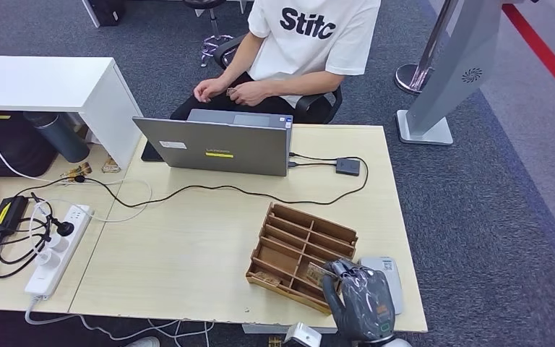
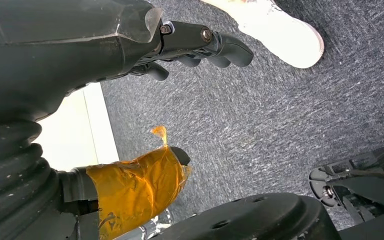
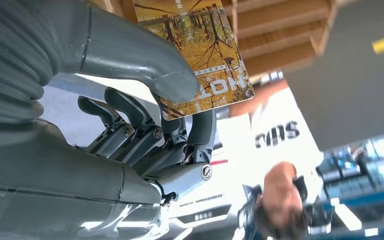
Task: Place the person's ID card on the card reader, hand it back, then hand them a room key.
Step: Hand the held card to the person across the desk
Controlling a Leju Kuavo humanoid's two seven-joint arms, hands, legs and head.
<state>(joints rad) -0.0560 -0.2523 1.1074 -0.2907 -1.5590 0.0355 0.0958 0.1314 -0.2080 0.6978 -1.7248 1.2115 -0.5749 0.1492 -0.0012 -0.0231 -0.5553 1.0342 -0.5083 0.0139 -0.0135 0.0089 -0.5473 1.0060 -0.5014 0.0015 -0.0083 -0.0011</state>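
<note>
**Right hand pinches a room key at the wooden organizer**

Here, the pale wooden table (image 1: 188, 253) takes up most of the head view, with a person (image 1: 303, 43) in a white printed shirt seated on a chair at its far edge, hands together in the lap and holding something small I cannot make out. A grey laptop (image 1: 217, 148) stands open facing the person, and a cable runs from it to a small black box (image 1: 347, 166). A white power strip (image 1: 56, 249) lies at the table's left side. Near the front right corner sits the wooden organizer (image 1: 302, 253), divided into slots, and just beside it, on the right, the grey card reader (image 1: 390, 278). The right hand (image 1: 361, 293) is over the organizer's near corner, thumb and a finger pressed on a room key (image 3: 195, 55) printed with autumn trees, the other fingers curled below. The left hand (image 2: 190, 50) hangs over grey carpet, fingers bent and apart, holding nothing
</note>
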